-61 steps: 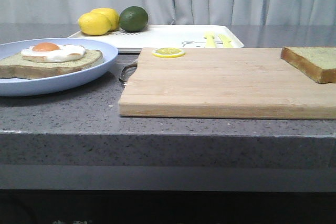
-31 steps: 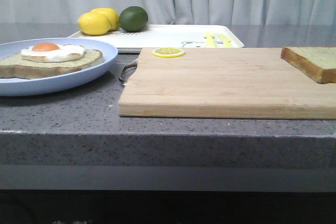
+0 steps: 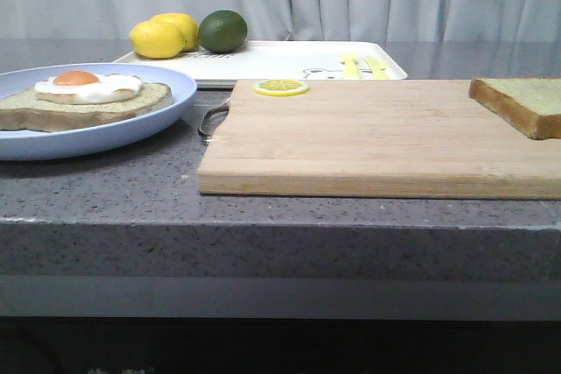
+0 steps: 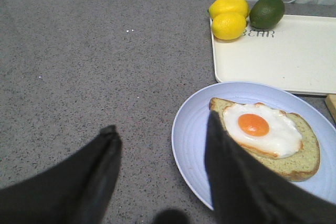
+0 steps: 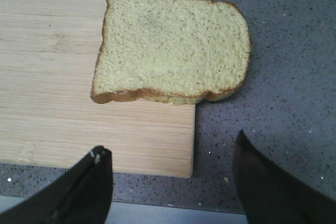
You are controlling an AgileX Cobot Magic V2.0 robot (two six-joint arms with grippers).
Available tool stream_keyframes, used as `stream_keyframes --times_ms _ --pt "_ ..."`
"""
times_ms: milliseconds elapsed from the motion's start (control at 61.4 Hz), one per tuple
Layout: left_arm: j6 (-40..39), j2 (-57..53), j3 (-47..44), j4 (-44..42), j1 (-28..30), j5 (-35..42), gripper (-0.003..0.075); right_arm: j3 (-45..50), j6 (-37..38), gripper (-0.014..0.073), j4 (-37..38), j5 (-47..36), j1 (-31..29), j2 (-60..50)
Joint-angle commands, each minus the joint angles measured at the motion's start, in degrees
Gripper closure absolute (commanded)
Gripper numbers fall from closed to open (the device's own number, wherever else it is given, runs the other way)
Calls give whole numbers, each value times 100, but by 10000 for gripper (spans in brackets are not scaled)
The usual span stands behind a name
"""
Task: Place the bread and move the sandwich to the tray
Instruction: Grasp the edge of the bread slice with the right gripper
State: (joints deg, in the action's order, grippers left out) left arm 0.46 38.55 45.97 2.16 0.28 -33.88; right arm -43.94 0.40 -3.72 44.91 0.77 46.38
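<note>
Left gripper [image 4: 160, 148] fingers spread wide, right gripper [image 5: 170, 174] fingers likewise, both holding nothing

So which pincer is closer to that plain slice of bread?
The right pincer: it hovers open just short of the bread on the cutting board. The left pincer is over by the blue plate.

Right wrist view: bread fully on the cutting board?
No, the bread sticks out past the edge of the cutting board, with its rounded end over the grey counter.
</note>
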Motion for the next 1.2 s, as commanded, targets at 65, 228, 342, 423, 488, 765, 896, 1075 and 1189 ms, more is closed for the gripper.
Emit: stream_keyframes --times_ms 65,228,342,423,488,765,896,1075,1189 --pt "-46 22 167 -8 -44 452 208 -192 -40 36 -2 -371 -26 173" --pt "-46 22 167 11 -365 528 211 -211 -40 36 -210 -344 -26 401" --pt "-46 22 167 -45 -736 570 211 -394 -40 36 -250 -113 -26 670" --pt "-46 22 167 -137 -909 578 211 -642 -40 36 -250 169 -26 880" --pt "-46 22 167 -135 -971 593 211 -891 -40 36 -250 455 -26 1049" --pt "-46 22 167 -216 -994 730 211 -1970 -40 36 -221 1546 -777 1981" --pt "-46 22 167 -216 -994 789 211 -2265 -488 36 -835 1878 -1796 2419" --pt "-46 22 167 -216 -994 789 232 -2273 -1508 36 -2563 2282 -3068 3057" --pt "-46 22 167 -216 -994 812 259 -2278 -2051 36 -3423 2561 -3552 3539"
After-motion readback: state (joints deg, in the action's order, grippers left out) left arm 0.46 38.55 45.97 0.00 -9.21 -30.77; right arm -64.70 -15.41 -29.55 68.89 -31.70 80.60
